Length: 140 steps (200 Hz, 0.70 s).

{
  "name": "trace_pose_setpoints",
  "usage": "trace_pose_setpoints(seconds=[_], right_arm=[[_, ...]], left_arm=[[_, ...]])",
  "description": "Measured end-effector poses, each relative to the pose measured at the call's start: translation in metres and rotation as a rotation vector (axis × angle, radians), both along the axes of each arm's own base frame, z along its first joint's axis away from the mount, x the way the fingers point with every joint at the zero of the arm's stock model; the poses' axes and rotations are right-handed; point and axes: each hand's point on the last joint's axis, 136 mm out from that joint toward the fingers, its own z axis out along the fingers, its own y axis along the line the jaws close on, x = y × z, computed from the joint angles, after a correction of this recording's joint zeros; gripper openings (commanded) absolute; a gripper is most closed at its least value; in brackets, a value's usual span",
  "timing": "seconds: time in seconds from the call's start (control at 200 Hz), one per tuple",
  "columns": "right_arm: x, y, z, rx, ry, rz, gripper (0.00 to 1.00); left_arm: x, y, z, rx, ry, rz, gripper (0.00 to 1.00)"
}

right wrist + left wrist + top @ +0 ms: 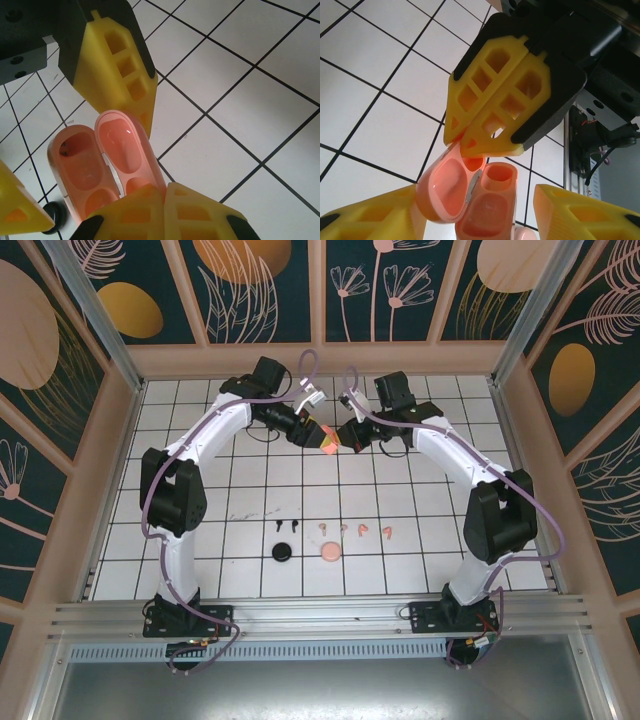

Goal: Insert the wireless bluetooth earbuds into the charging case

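Charging case (487,205) — open, inside left gripper (477,217)

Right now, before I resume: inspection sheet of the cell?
Surface: white grid table.
Job's things: open pink case held between tools, no earbud seen inside; six earbuds in a row on table, two black, two pale pink, two coral.
Clutter: black disc, pink disc near the row.
Tools: right tool shut on case lid; left tool open astride case base.
Cables: purple cables run along both arms.
Surroundings: metal frame, floral panels.
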Motion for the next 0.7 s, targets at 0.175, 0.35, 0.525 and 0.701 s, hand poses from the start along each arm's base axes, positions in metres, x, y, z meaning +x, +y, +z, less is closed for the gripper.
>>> trace_pose_setpoints(seconds=[0.175,0.35,0.525,0.701], right_arm=[[-0.001,0.0,-0.001,-0.004,0.006,0.001,0.0],[0.002,0.0,0.002,-0.008,-0.003,-0.006,0.0],[0.003,0.0,-0.001,-0.012,0.005,-0.006,0.0],[0.002,0.0,-0.001,-0.013,0.009,-0.005,0.0]], left_arm=[[-0.003,0.001,-0.002,0.007,0.005,-0.011,0.58],[-0.008,0.002,-0.002,0.004,0.017,-0.027,0.52],[-0.012,0.002,-0.001,-0.001,0.028,-0.035,0.46],[-0.012,0.002,-0.002,0.001,0.029,-0.036,0.37]])
